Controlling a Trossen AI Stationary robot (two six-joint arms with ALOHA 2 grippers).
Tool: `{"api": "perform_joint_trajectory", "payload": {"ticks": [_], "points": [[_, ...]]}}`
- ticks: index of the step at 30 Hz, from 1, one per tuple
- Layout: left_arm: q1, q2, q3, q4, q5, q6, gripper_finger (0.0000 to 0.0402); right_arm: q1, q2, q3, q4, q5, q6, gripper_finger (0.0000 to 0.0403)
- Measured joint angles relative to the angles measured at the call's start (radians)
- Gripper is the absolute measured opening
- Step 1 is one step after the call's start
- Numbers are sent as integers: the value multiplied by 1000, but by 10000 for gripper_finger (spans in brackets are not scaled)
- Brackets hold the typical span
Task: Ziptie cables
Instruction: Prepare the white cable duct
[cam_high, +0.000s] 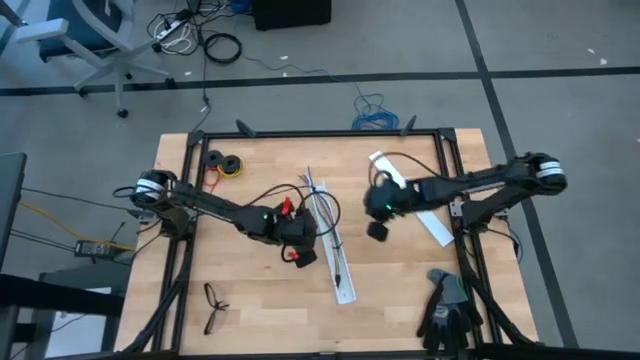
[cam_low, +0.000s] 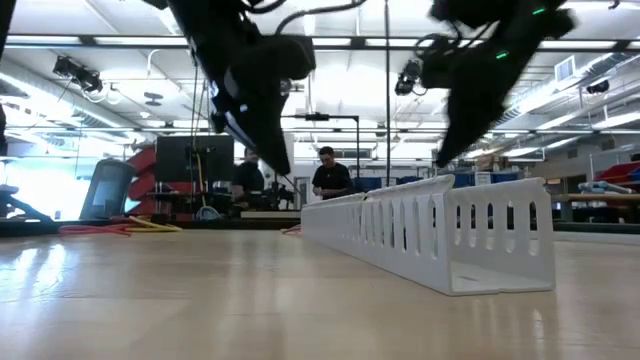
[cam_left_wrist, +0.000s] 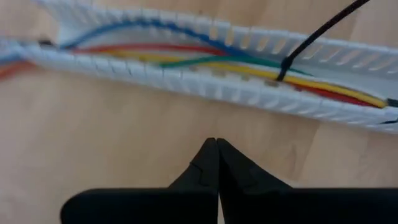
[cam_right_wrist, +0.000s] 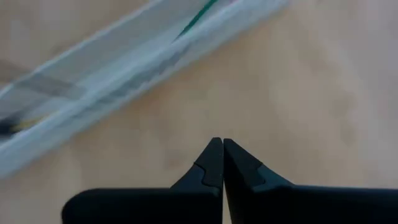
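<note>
While the cables (cam_left_wrist: 186, 59) lay in the white slotted strip (cam_left_wrist: 205, 87) with zipties already around them, both the left gripper (cam_left_wrist: 216, 144) and right gripper (cam_right_wrist: 216, 144) hovered beside it, closed and empty. Fetching another ziptie looked next, which needed opened fingers.

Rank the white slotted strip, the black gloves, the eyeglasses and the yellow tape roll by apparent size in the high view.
1. White slotted strip, clearly the longest.
2. Black gloves, shorter but the bulkiest.
3. Eyeglasses.
4. Yellow tape roll, smallest.
All lie on the same table, so nearness barely skews this.
</note>
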Motion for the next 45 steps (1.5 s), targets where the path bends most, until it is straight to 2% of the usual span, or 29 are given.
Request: {"api": "perform_joint_trajectory", "payload": {"ticks": [3, 6, 8, 11, 14, 17, 23, 27, 33, 38, 45], "points": [[45, -23, 0, -3, 1, 104, 0, 107, -53, -60, -32, -3, 140, 0], [123, -31, 3, -4, 26, 197, 0, 222, -49, -87, -21, -7, 278, 0], [178, -32, 18, 3, 76, 280, 0, 284, -20, -83, 27, 8, 339, 0], [249, -24, 39, 42, 144, 423, 0, 339, 46, -77, 191, 28, 353, 0], [300, -17, 50, 88, 216, 526, 0, 335, 136, -47, 367, 23, 321, 0], [335, -6, 52, 118, 263, 614, 0, 308, 235, 14, 419, -12, 291, 0], [360, 26, 51, 208, 269, 801, 0, 290, 395, 167, 418, -52, 231, 0], [368, 62, 52, 260, 310, 917, 0, 280, 482, 281, 420, -76, 199, 0], [370, 128, 68, 291, 324, 1038, 0, 246, 618, 411, 360, -135, 219, 0], [366, 166, 104, 195, 324, 1117, 0, 252, 676, 459, 304, -127, 301, 0], [367, 173, 118, -18, 260, 1121, 0, 288, 659, 455, 170, -73, 425, 0]]}}
